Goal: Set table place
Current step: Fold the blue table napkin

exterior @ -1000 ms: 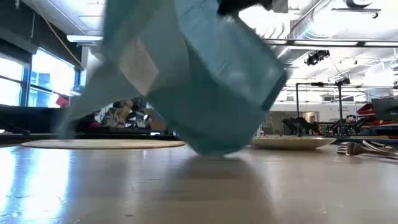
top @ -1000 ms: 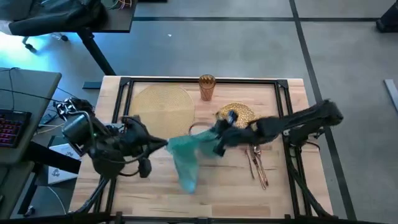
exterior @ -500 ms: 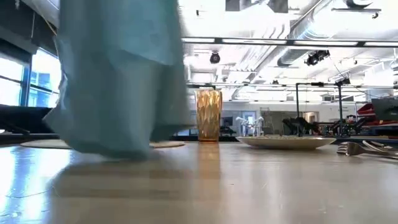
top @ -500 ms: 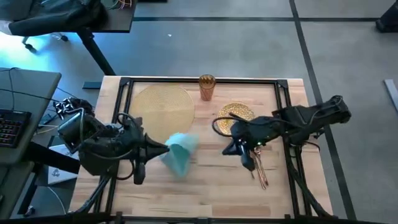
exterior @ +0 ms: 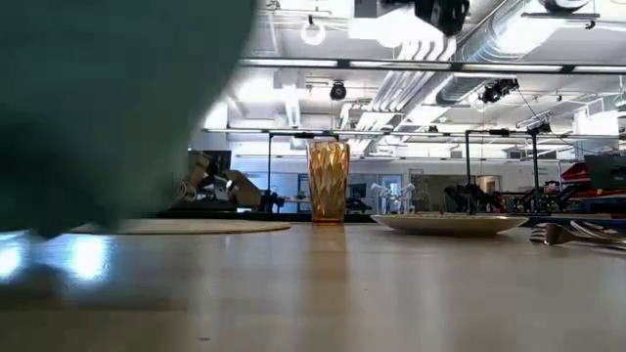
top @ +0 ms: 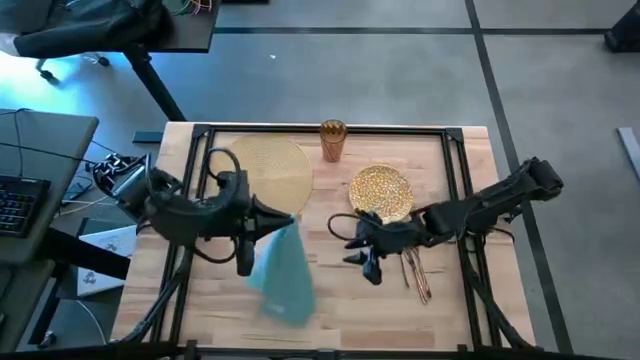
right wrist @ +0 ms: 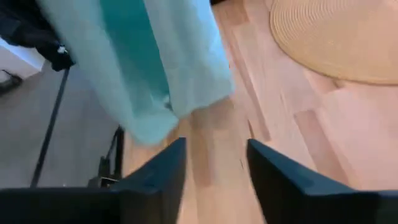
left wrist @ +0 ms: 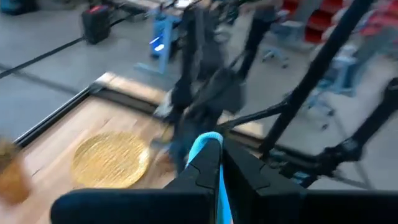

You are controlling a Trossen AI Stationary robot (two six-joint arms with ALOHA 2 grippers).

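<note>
The teal napkin (top: 283, 272) hangs from my left gripper (top: 283, 219), which is shut on it above the middle of the light-wood table (top: 340, 310). In the low view the napkin (exterior: 98, 98) fills the left. My right gripper (top: 358, 250) stands open to the right of it, apart from the cloth, its fingers (right wrist: 155, 180) holding nothing. The pale-gold placemat (top: 265, 170) lies flat at the far left. The amber cup (top: 333, 140) stands upright beside it, and the glittery gold plate (top: 381, 192) lies to the right. The cutlery (top: 415, 275) lies behind my right gripper. My left gripper pinches the napkin's upper edge (left wrist: 211, 149) between its two shut fingers, coming level from the table's left. One layer or several, I cannot tell. The cloth hangs slack below the fingers and trails toward the near edge. Whether its lower end (top: 290, 305) touches the table I cannot tell.
The black rail frame (top: 320, 130) runs around the table top. Bare wood lies between the napkin and the cutlery and along the near edge. A grey desk with a keyboard (top: 15, 205) stands off the table's left side.
My right gripper has let go of the napkin and drawn back toward the table's right, then come partway back. My left gripper has kept hold and moved toward the far edge and right. The napkin has swung from between both grippers and now hangs toward the near edge.
</note>
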